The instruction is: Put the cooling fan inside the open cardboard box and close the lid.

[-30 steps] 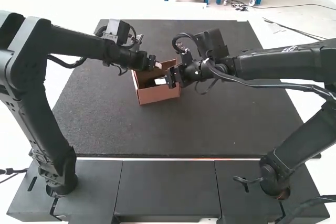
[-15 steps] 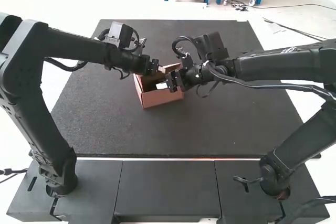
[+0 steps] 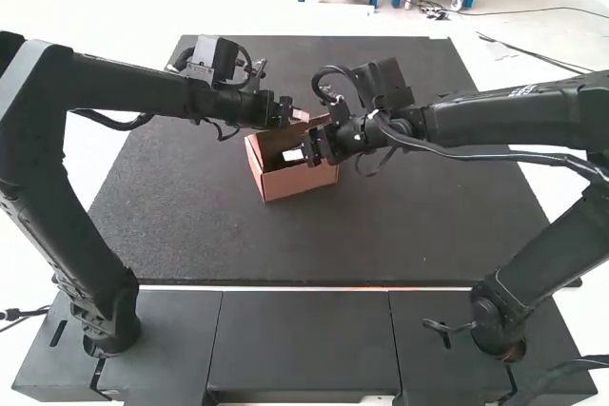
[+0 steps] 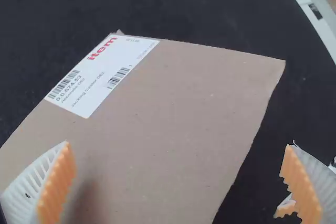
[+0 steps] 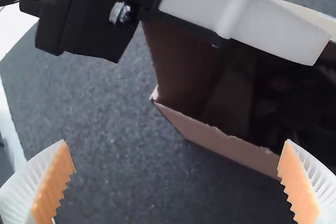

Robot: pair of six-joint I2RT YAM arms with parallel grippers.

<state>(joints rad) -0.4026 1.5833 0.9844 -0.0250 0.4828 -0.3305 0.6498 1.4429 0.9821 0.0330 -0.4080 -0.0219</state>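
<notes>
Cardboard of the lid (image 4: 173, 124) lies broad and flat under the left gripper (image 3: 285, 113). Its ribbed fingers stand wide apart and grip nothing, one pad over the flap and the other past its free edge. The step in hand looks like swinging this flap down over the cardboard box (image 3: 290, 173). It would go best as a push with the finger flat on the panel, following the arc round the hinge at the box's far wall, so the light box does not skid on the black mat (image 3: 190, 225). The right gripper (image 3: 312, 147) sits at the box's right wall, fingers also spread and empty, with the box's open corner ahead of them. Held there it could brace the box, but it must draw clear of the rim before the lid comes down, or it will block it. The cooling fan cannot be made out; I judge it lies in the box's dark inside. A white label (image 4: 100, 74) sits on the lid near one edge. Above the opening the left gripper's white finger (image 5: 247, 11) crowds the right gripper closely, so a collision is the main risk.
</notes>
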